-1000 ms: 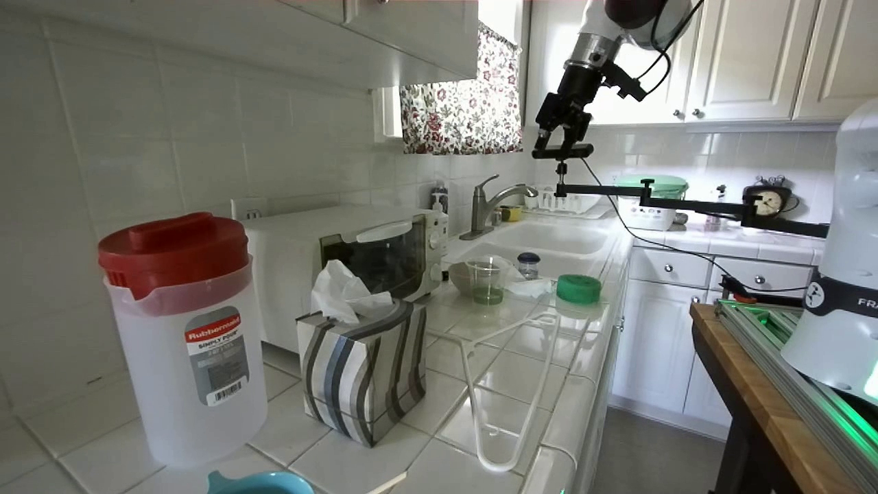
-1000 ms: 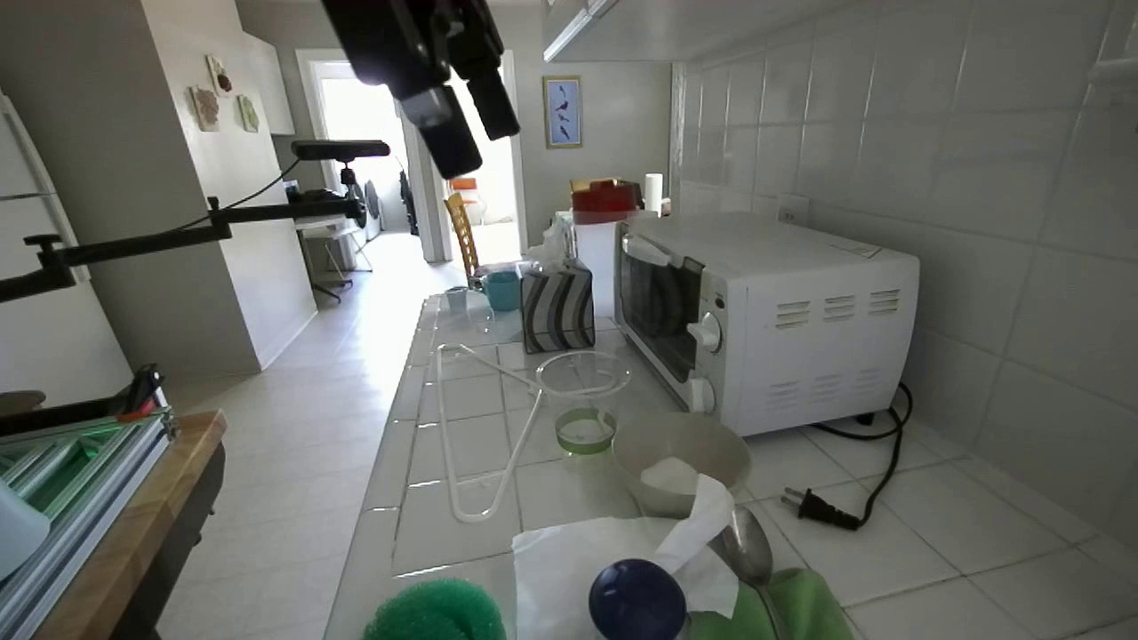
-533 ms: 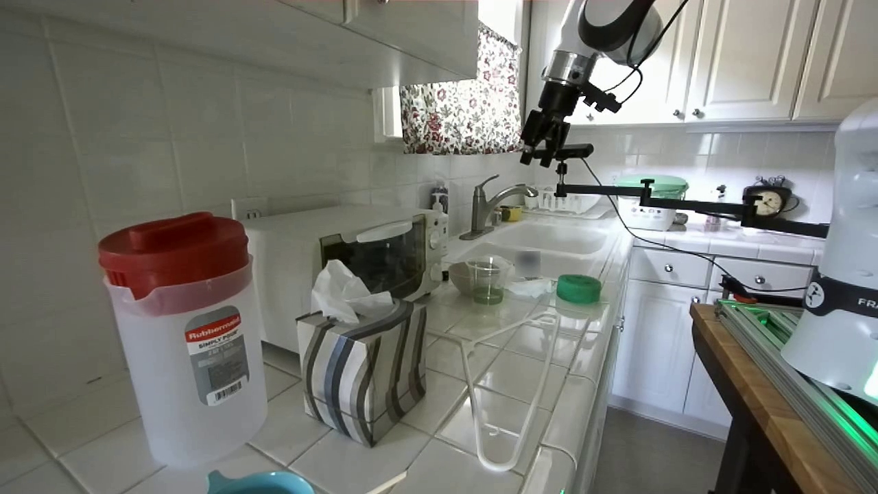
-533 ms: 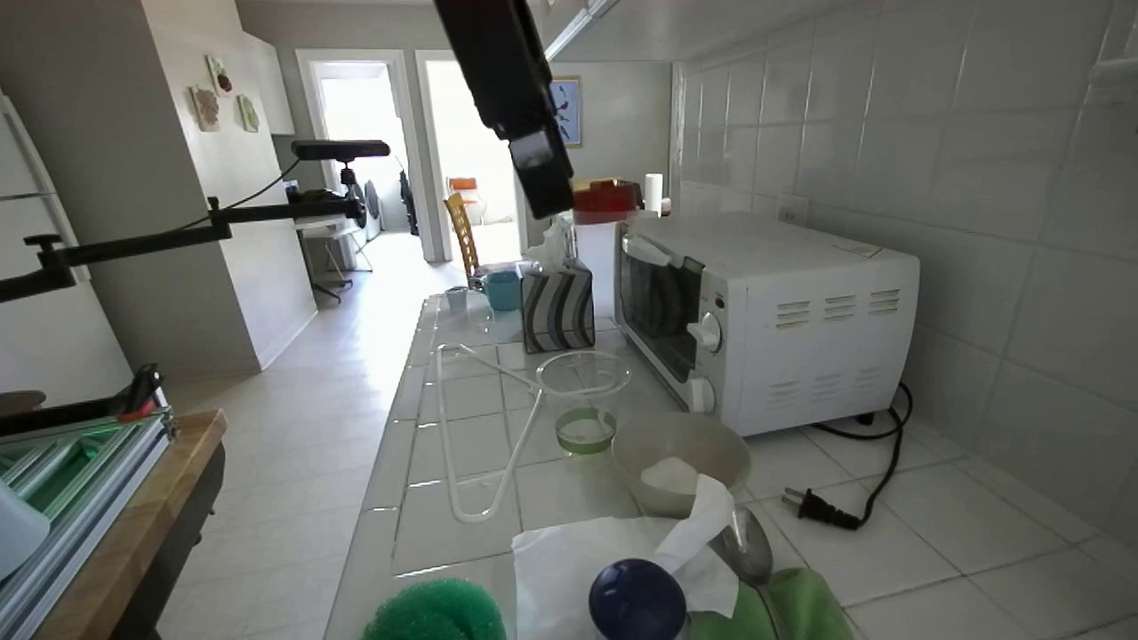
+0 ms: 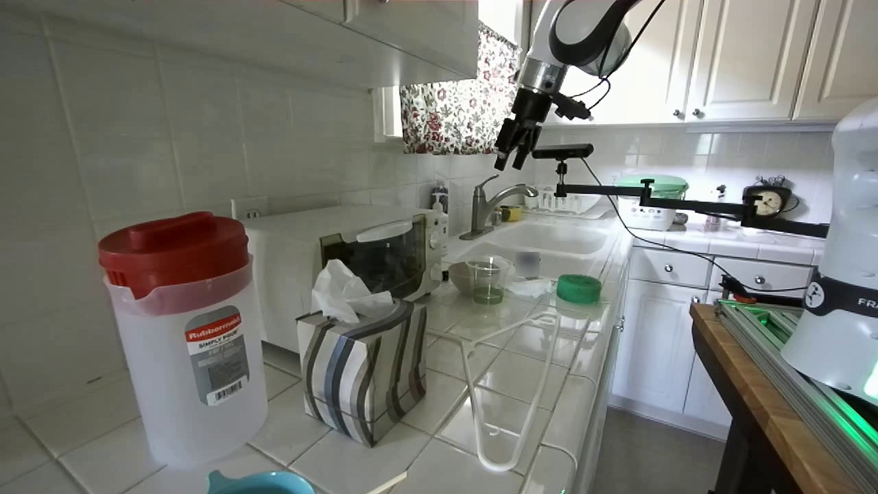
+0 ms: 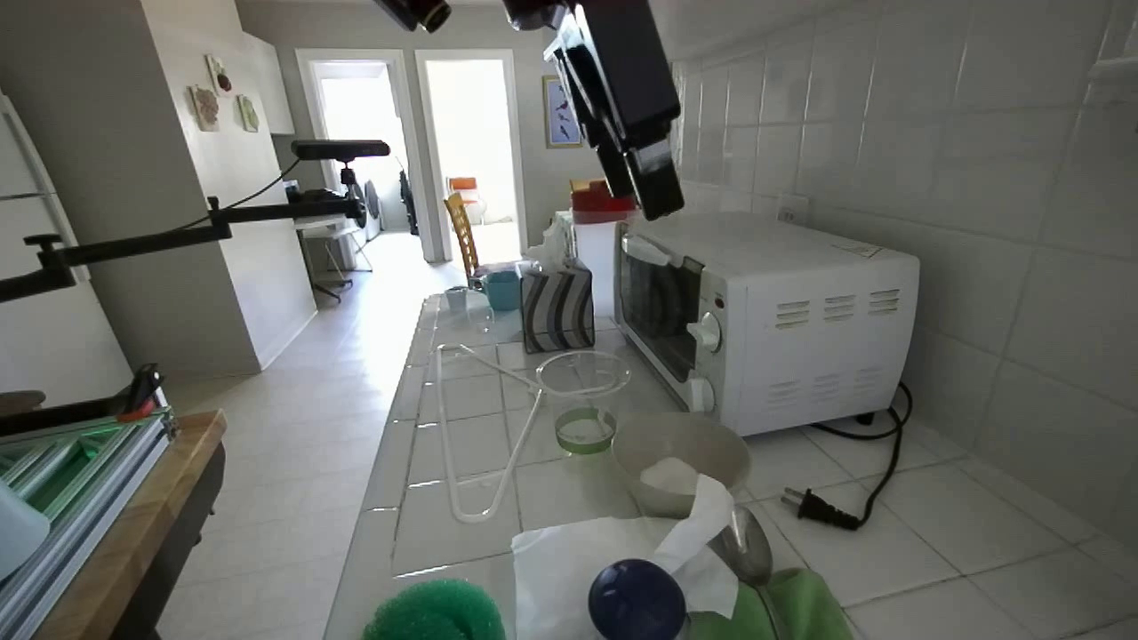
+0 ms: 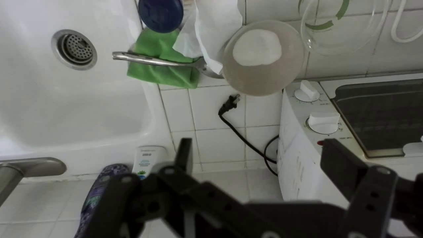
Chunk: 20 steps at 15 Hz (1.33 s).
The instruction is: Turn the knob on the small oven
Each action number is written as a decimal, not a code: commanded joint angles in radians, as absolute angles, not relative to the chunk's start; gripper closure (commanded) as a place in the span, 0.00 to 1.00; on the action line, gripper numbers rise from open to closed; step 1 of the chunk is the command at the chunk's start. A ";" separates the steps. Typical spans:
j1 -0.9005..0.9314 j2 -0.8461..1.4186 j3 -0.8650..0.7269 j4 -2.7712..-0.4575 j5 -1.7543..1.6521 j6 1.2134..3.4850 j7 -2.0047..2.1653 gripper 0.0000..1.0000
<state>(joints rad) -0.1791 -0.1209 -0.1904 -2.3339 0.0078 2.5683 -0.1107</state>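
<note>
Step in hand: approach, as we judge it; turning not begun.

Black, two-fingered pincer (image 5: pixel 509 163): released, jaws spread wide, nothing held that we can see; hangs high above the white, glazed-tile surface (image 6: pixel 960 533).

Boxy, white-bodied small oven (image 6: pixel 765 329) with dark glass door (image 7: pixel 380 115): below the pincer, off to one side, not touched by it. Upper round white knob (image 7: pixel 324 123) and lower round white knob (image 7: pixel 307 92): on the oven's front, ahead of the pincer in the wrist view.

Next move, in our judgement: descend, shift toward the knobs, straddle one raised ridge, clasp, twist. Which knob is meant we cannot tell.

Materials: oven shell smooth, pierced with slots; knobs hard plastic by look, each a disc with a straight ridge that should offer flat faces to pinch.

Also ahead of the pincer, we list: one shallow, pale round bowl (image 7: pixel 264 81), matt, holding a rounded white lump (image 7: pixel 257 48); one crumpled white paper towel (image 7: pixel 216 26); one glossy silver metal spoon (image 7: pixel 158 61) across a soft-looking green cloth (image 7: pixel 168 74). Seen through the pincer's gap: one limp black power cord (image 7: pixel 241 137), its two-pronged black plug (image 7: pixel 228 105) loose on the surface.
</note>
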 commanded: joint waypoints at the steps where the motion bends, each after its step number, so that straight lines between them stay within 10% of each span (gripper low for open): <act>1: -0.179 -0.122 -0.192 -2.333 0.007 2.567 -0.109 0.00; 20: -0.129 -0.024 -0.175 -2.284 0.013 2.684 -0.307 0.00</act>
<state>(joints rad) -0.1290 -0.0627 -0.1748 -2.3206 0.0117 2.7123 -0.2223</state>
